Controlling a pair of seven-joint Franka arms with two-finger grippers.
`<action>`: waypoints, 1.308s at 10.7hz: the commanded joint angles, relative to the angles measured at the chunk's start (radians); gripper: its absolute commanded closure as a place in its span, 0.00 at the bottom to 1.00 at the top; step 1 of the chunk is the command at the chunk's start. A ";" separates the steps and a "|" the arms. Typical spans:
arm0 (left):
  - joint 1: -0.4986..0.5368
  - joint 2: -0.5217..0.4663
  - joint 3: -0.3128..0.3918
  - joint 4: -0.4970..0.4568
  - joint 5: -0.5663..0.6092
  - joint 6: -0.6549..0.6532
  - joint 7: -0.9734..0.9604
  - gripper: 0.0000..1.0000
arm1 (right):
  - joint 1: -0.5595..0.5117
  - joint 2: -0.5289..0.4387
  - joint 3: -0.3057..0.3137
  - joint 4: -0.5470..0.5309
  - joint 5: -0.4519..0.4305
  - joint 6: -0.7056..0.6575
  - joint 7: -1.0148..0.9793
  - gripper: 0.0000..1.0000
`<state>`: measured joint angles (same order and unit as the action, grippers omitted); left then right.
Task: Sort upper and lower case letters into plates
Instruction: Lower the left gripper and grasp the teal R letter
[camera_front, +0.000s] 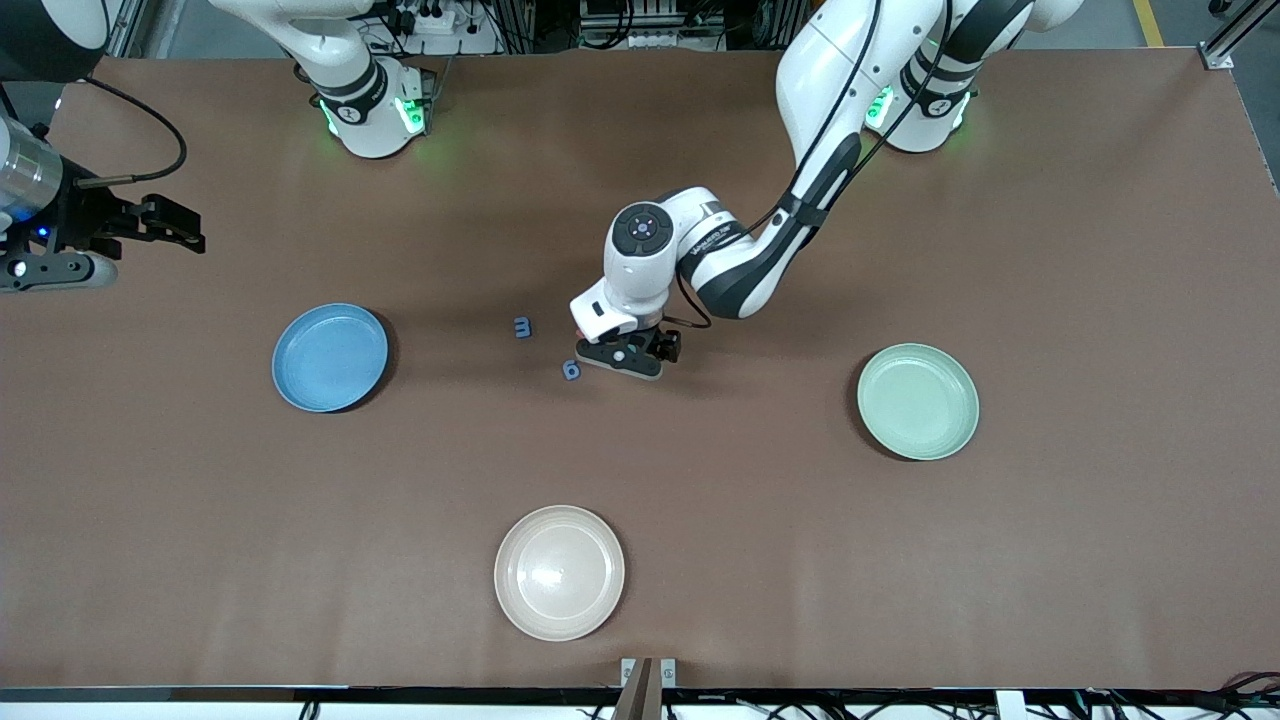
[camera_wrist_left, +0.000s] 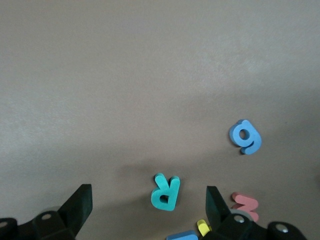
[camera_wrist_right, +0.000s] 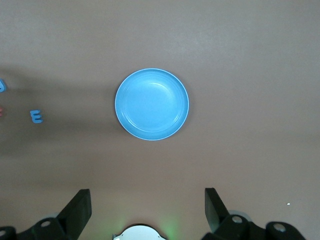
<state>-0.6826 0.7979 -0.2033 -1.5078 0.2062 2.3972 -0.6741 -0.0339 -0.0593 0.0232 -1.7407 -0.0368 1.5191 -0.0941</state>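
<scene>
My left gripper (camera_front: 622, 362) is low over the middle of the table, open, with the teal letter R (camera_wrist_left: 165, 192) on the table between its fingertips (camera_wrist_left: 80, 202), touching neither. A blue g (camera_wrist_left: 245, 136) lies beside it, also in the front view (camera_front: 571, 370). A pink-red letter (camera_wrist_left: 246, 205), a yellow one (camera_wrist_left: 202, 227) and a blue one (camera_wrist_left: 181, 236) lie by one finger. Another blue letter (camera_front: 522, 327) lies toward the blue plate (camera_front: 330, 357). The mint plate (camera_front: 918, 401) holds nothing. My right gripper (camera_front: 185, 228) waits open, high at its end of the table.
A cream-beige plate (camera_front: 559, 571) sits near the table's front edge. The right wrist view shows the blue plate (camera_wrist_right: 152, 104), holding nothing, and the blue letter (camera_wrist_right: 36, 116) beside it. The right arm's base (camera_front: 370, 100) stands at the table's back edge.
</scene>
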 joint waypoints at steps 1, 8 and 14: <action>-0.073 0.047 0.064 0.046 0.029 0.022 -0.063 0.00 | -0.003 -0.007 0.003 -0.002 0.014 -0.007 -0.009 0.00; -0.097 0.083 0.081 0.044 0.039 0.046 -0.091 0.00 | 0.014 -0.007 0.004 0.000 0.015 -0.004 -0.013 0.00; -0.100 0.086 0.081 0.043 0.039 0.046 -0.114 0.00 | 0.009 -0.001 -0.002 0.001 0.015 -0.002 -0.030 0.00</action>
<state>-0.7656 0.8693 -0.1366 -1.4856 0.2132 2.4387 -0.7446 -0.0179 -0.0588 0.0245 -1.7407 -0.0364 1.5185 -0.1058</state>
